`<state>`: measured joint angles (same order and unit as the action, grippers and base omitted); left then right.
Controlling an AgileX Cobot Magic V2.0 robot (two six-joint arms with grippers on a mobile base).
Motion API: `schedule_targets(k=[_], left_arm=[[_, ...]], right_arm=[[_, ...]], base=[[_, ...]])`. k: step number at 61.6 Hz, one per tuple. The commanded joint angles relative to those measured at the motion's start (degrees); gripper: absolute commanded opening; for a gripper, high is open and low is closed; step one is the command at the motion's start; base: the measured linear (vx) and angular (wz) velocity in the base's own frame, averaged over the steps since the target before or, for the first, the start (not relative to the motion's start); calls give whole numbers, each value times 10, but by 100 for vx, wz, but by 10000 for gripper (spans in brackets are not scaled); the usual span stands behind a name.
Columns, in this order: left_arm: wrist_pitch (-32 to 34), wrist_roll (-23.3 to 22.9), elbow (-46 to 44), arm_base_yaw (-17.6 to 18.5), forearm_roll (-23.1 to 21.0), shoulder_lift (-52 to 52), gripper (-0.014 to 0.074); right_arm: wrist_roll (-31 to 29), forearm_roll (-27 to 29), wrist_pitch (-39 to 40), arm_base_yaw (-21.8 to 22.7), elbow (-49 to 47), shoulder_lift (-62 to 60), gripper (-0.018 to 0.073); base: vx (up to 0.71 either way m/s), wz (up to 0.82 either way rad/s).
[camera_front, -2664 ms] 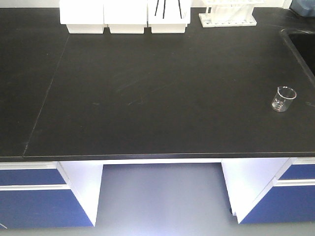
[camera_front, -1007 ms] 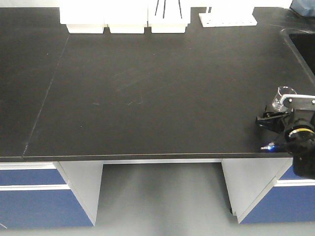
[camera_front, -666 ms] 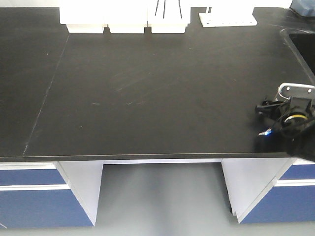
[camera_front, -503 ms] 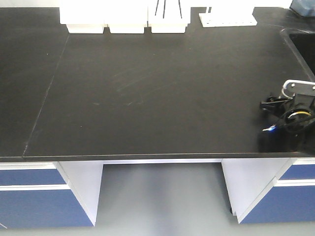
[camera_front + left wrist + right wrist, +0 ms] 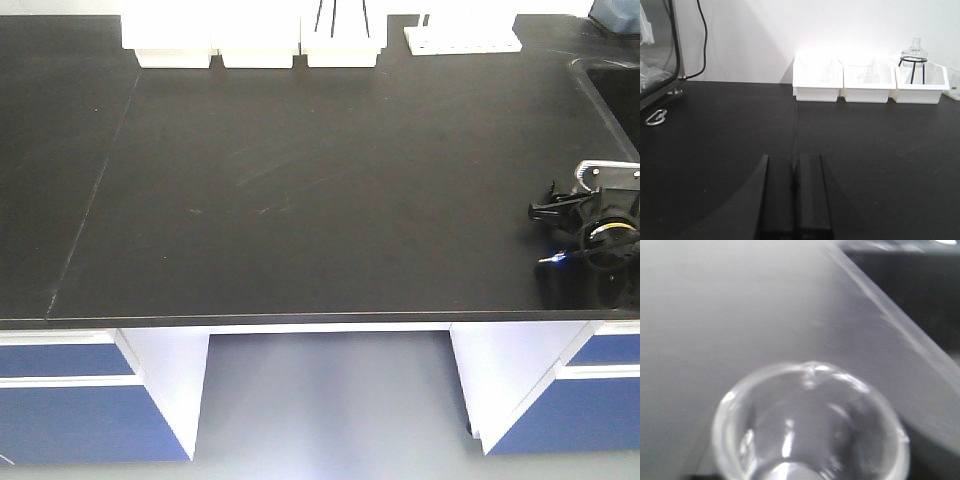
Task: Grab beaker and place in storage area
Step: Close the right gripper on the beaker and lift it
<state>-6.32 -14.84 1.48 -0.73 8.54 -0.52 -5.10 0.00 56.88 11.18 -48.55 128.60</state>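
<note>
The beaker (image 5: pixel 810 430) is a small round cup of clear glass. In the right wrist view we look down into its open top, and it is very close and blurry. Its rim is thin and shiny with bright spots of light on it. A tiny pouring lip sits at 12 o'clock on the rim. You can see the gray-looking tabletop (image 5: pixel 740 315) right through the glass. The beaker fills the 6 o'clock part of that view, so it is just below the camera on the right end effector (image 5: pixel 588 203). No fingers show there, so I cannot tell if the right end effector is spread, pressed together, or pinching the glass. In the front view the right end effector is at 3 o'clock on the black tabletop, close to the right edge, and it hides the beaker. I cannot tell if the beaker stands on the tabletop or is lifted off it. The left end effector (image 5: pixel 795 200) is high over the tabletop with its two dark fingers (image 5: pixel 777 200) pressed together. Three white bins (image 5: pixel 258 40) and a white rack (image 5: pixel 462 40) are at 12 o'clock, well apart from the right end effector.
</note>
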Motion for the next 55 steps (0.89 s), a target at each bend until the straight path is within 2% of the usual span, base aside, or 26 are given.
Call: schedule_targets(k=[1, 8, 10, 19, 24, 31, 32, 37, 41, 46, 55], left_arm=[[48, -3, 13, 4, -3, -11, -8], [48, -3, 13, 4, -3, -11, -8], [48, -3, 13, 4, -3, -11, -8], [48, -3, 13, 4, -3, -11, -8], [48, -3, 13, 4, -3, -11, -8], [48, -3, 13, 4, -3, -11, -8], [48, -3, 13, 4, -3, -11, -8], [48, -3, 13, 4, -3, -11, -8], [48, -3, 13, 4, -3, -11, -8], [48, -3, 13, 4, -3, -11, -8], [48, -3, 13, 4, -3, -11, -8]], right_arm=[[-7, -30, 19, 2, -7, -24, 200], [-7, -37, 18, 1, -5, -39, 14], [-7, -43, 12, 1, -5, -46, -14], [5, -104, -43, 1, -5, -93, -11], [33, -146, -78, 0, -5, -132, -11], [121, -231, -126, 0, 0, -196, -9], [190, -304, -128, 0, 29, -267, -8], [224, -353, -129, 0, 70, -335, -8], [246, -378, -133, 0, 112, -395, -8], [279, -384, -154, 0, 159, -479, -8], [333, -401, -258, 0, 210, -664, -8]], base=[[0, 0], [0, 0], [0, 0], [0, 0], [0, 0], [0, 0], [0, 0], [0, 0], [0, 0], [0, 0], [0, 0]])
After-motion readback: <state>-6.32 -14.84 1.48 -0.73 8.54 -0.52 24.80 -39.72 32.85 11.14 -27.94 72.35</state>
